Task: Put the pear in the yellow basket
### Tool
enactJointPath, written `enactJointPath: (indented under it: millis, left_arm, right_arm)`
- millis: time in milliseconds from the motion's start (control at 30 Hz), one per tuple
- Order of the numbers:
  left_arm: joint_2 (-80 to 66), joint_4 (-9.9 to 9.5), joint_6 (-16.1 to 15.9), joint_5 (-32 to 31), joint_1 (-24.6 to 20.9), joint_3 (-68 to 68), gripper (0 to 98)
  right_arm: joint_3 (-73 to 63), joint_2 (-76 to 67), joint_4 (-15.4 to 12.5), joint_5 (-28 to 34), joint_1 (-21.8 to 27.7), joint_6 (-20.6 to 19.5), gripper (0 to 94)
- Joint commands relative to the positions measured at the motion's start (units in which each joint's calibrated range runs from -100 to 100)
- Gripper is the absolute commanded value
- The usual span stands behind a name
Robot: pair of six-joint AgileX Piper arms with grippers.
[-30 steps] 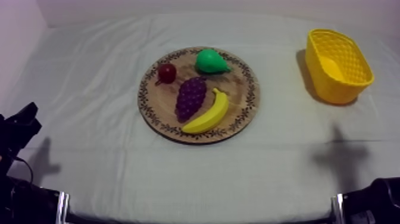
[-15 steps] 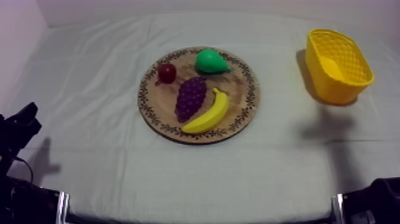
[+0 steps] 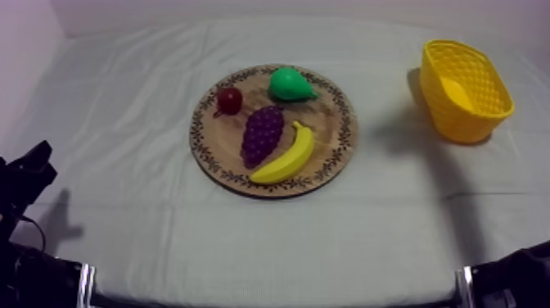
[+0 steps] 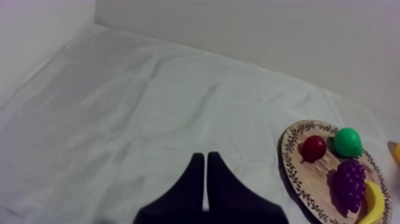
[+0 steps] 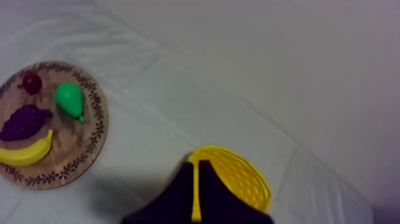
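The pear (image 3: 290, 83) lies on the wooden board (image 3: 331, 119), upper centre of the top view; the yellow basket (image 3: 466, 90) stands upper right. The left gripper (image 4: 205, 156) and the right gripper (image 5: 195, 164) are both closed, empty.

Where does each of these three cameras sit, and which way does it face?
Top view: overhead, slanting down on the cloth, wooden board, pear and yellow basket; left arm and right arm at its lower corners.
Left wrist view: on the left arm, facing across the cloth to the board; left fingers together.
Right wrist view: on the right arm, looking over the basket to the board; right fingers together.
Shared: all show board and pear; top and right wrist share the basket.
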Motion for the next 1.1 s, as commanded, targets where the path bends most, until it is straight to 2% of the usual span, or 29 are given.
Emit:
enactJointPath:
  millis: [0, 200, 333, 433, 500, 667, 767, 900, 1067]
  left_arm:
    - [0.0, 0.0, 0.0, 0.0, 0.0, 0.0, 0.1]
    - [0.0, 0.0, 0.0, 0.0, 0.0, 0.0, 0.1]
    - [0.0, 0.0, 0.0, 0.0, 0.0, 0.0, 0.1]
    - [0.0, 0.0, 0.0, 0.0, 0.0, 0.0, 0.1]
    - [0.0, 0.0, 0.0, 0.0, 0.0, 0.0, 0.1]
    - [0.0, 0.0, 0.0, 0.0, 0.0, 0.0, 0.1]
    - [0.0, 0.0, 0.0, 0.0, 0.0, 0.0, 0.1]
    - [0.0, 0.0, 0.0, 0.0, 0.0, 0.0, 0.1]
    - [0.0, 0.0, 0.0, 0.0, 0.0, 0.0, 0.1]
  right_arm:
    - [-1.6, 4.5, -0.5, 0.2, -1.4, 1.9, 1.7]
    - [-5.9, 12.1, -1.2, 2.7, -4.3, 6.1, 3.0]
    - [-7.1, 15.5, -1.6, 3.6, -6.1, 9.0, 11.5]
    - [-7.3, 17.5, -1.9, 3.8, -7.0, 10.7, 22.4]
    - [-7.5, 18.6, -1.8, 3.9, -7.6, 11.3, 33.2]
    - [-8.2, 21.9, 0.5, 2.5, -9.8, 10.4, 62.5]
    - [-8.6, 24.0, 1.6, 1.6, -11.0, 10.0, 72.6]
    - [-9.8, 27.0, 1.6, 0.9, -12.3, 10.4, 77.2]
    - [-11.8, 31.9, 1.4, 0.0, -13.8, 10.9, 77.6]
